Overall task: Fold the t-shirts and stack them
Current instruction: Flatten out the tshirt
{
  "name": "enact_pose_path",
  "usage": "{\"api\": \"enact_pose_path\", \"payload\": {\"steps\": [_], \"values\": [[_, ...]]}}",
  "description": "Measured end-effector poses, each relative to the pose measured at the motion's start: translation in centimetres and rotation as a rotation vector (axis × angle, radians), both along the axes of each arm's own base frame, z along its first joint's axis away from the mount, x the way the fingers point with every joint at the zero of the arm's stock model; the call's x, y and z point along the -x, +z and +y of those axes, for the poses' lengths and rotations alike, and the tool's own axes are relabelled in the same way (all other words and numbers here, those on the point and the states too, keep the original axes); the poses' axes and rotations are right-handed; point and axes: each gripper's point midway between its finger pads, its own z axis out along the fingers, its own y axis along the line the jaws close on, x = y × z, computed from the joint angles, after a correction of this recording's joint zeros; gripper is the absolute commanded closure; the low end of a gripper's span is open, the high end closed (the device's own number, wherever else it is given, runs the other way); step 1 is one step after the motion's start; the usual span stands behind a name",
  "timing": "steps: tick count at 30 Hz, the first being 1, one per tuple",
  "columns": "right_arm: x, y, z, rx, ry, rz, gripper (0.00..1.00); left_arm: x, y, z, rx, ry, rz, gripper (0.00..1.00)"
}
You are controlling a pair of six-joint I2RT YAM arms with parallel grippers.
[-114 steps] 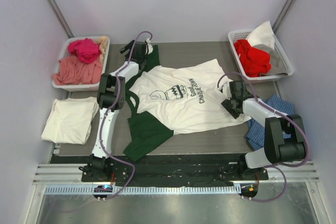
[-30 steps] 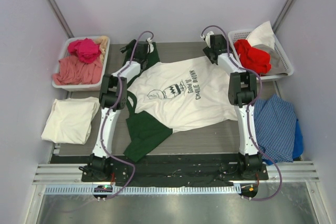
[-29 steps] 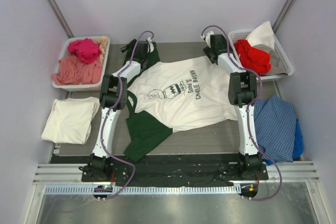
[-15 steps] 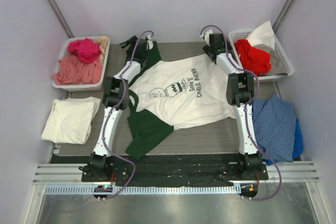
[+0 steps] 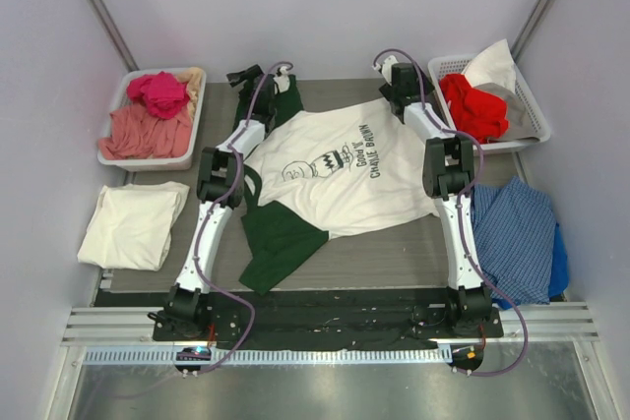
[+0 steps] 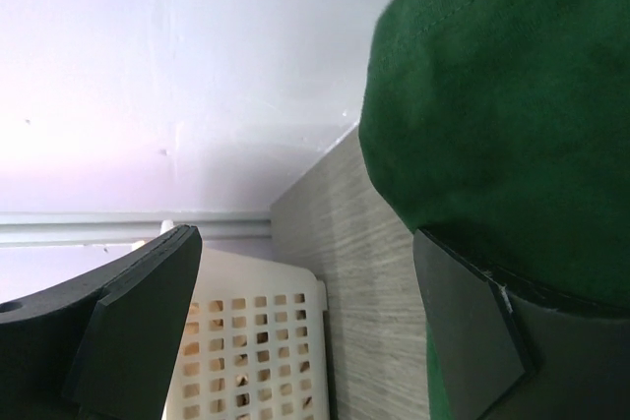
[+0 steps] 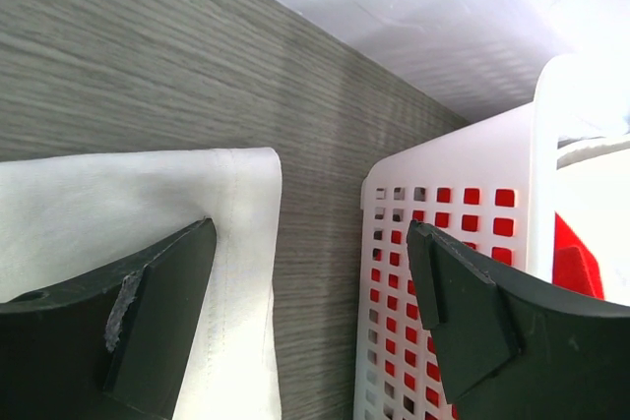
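Printed t-shirt (image 5: 345, 169): white, with a black cartoon figure and black lettering. Its sleeves and collar: plain dark green. Second t-shirt (image 5: 131, 225): plain cream. Cloth (image 5: 517, 238): blue check. Left basket (image 5: 148, 163): white, holding pink garments (image 5: 143, 130), one a brighter pink. Right basket (image 5: 440, 68): white lattice, holding a red garment (image 5: 471, 105). Bench (image 5: 394, 253): grey wood grain. Left fingers (image 6: 128, 331) and right fingers (image 7: 463, 322): black.

The dark green sleeves and collar are part of the white t-shirt (image 5: 364, 184); both wrist views cut the fingers (image 7: 157, 312) off at the bottom edge.
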Motion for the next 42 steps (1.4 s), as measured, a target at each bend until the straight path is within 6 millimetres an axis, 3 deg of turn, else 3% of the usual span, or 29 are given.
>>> {"api": "enact_pose_path", "payload": {"steps": [13,19,23,25,28,32,34,36,38,39,42], "values": [[-0.3,0.2,-0.1,0.021,-0.009,-0.033,0.11,-0.9,2.2,1.0,-0.014,0.005,-0.137,0.05],[1.7,0.6,-0.3,0.016,-0.011,0.007,0.11,1.0,3.2,1.5,-0.025,0.025,-0.105,0.05],[4.1,2.1,-0.2,-0.009,-0.008,0.04,0.11,3.8,6.4,1.6,-0.006,0.034,-0.084,0.05],[5.4,3.6,0.0,-0.04,0.001,0.041,0.11,5.7,9.3,1.6,0.034,0.037,-0.093,0.05],[7.7,6.6,0.4,-0.086,0.009,0.033,0.1,8.6,14.3,1.7,0.129,0.04,-0.112,0.06],[10.6,11.1,0.6,-0.154,0.022,0.019,0.1,13.4,18.1,1.1,0.274,-0.005,-0.075,0.06],[12.2,12.3,0.7,-0.177,0.033,0.027,0.1,16.0,17.4,0.4,0.33,-0.033,-0.003,0.07],[14.1,12.0,0.9,-0.195,0.047,0.073,0.1,18.3,14.7,-0.5,0.377,-0.056,0.108,0.09],[15.9,10.6,1.4,-0.213,0.062,0.144,0.1,20.1,11.1,-1.6,0.416,-0.075,0.241,0.1],[16.9,9.7,1.8,-0.224,0.073,0.189,0.1,21.3,8.3,-2.1,0.44,-0.078,0.339,0.1],[19.8,6.0,2.9,-0.249,0.093,0.323,0.1,24.2,2.7,-3.2,0.489,-0.066,0.543,0.1]]}}
